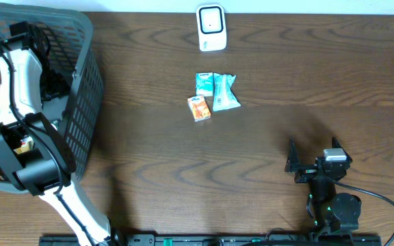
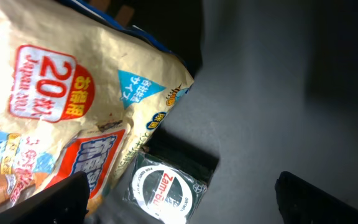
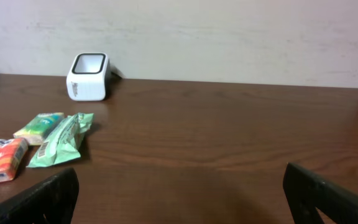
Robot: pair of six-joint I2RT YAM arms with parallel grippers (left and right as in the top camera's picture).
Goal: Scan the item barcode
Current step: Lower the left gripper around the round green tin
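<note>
At the left edge, basket: a dark grey plastic mesh basket (image 1: pixel 87 82) stands on the brown wooden table (image 1: pixel 320 82); the white left arm (image 1: pixel 19 89) bends over its rim and reaches down inside.
Left gripper: the left gripper (image 2: pixel 188 202) is inside the basket with its 2 dark fingers (image 2: pixel 61 199) spread wide and nothing held between them; 1 is over the bag's near edge, the other over the bare grey floor to the right.
Goods in basket: a cream plastic bag (image 2: pixel 61 93) with a red round badge reading 20 fills the left of the wrist view; a small black packet (image 2: pixel 166 183) with a round white and red label lies just beside its lower edge, between the fingers.
Whether touching: cannot tell if either finger touches the bag or the packet.
Scanner: a white box-shaped barcode scanner (image 1: pixel 211 27) (image 3: pixel 87 76) stands at the far edge of the table, about the middle.
Table middle: 3 small items lie close together, near of the scanner and well apart from it: a teal packet (image 1: pixel 203 83) (image 3: pixel 39 126), a pale green wrapper (image 1: pixel 225 92) (image 3: pixel 61 146) touching it on the right, and an orange box (image 1: pixel 199 108) (image 3: pixel 2 160) just near of the teal one.
Right gripper: the right gripper (image 1: pixel 296 162) (image 3: pixel 185 199) sits low over the near right of the table, jaws spread wide and empty, facing the scanner and the 3 items.
</note>
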